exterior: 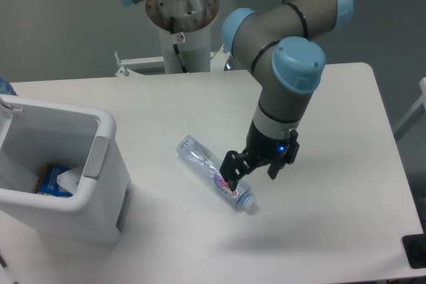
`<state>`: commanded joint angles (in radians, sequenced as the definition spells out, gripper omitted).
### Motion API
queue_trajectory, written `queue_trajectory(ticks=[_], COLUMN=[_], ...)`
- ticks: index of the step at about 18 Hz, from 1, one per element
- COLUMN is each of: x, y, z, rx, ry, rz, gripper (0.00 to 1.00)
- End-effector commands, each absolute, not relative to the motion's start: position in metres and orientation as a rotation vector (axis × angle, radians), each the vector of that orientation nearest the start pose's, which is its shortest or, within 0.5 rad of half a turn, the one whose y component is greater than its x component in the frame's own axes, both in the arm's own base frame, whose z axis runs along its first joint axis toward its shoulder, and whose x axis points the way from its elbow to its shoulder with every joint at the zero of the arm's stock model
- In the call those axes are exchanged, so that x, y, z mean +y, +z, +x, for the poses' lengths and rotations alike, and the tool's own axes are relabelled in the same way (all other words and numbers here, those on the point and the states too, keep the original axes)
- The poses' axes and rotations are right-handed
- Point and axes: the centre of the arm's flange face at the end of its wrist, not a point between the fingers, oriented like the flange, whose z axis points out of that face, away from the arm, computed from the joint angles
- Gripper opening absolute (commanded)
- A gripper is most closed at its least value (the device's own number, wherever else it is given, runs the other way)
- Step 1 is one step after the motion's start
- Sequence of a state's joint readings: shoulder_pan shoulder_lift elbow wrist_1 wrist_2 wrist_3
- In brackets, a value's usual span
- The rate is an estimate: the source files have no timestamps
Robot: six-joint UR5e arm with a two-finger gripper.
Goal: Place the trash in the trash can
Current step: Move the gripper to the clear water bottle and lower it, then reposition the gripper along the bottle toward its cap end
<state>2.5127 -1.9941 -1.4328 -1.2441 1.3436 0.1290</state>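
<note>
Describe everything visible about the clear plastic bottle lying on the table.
The crushed clear plastic bottle lies on its side on the white table, running diagonally with its base up-left and its bluish cap down-right. A purple-pink label wraps it near the cap end. Its see-through body looks dented. The black two-finger gripper is well above the table, open, with one finger overlapping the bottle in the view; whether they touch cannot be told. The white rectangular plastic bin stands apart to its left.
</note>
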Motion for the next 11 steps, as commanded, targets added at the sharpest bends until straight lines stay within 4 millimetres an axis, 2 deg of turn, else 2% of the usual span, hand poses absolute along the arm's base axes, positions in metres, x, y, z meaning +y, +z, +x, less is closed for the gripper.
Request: queue_trajectory(ticks=[6,9,11], x=[0.523,0.54,0.546], y=[0.303,0.275,0.267], z=[-0.439,-0.437,-0.441], rx=[-1.288,-1.287,-1.29], ry=[-0.17,-0.092,-0.06], rz=[-2.814,-2.887,-2.902], gripper=[1.0,1.0,1.0])
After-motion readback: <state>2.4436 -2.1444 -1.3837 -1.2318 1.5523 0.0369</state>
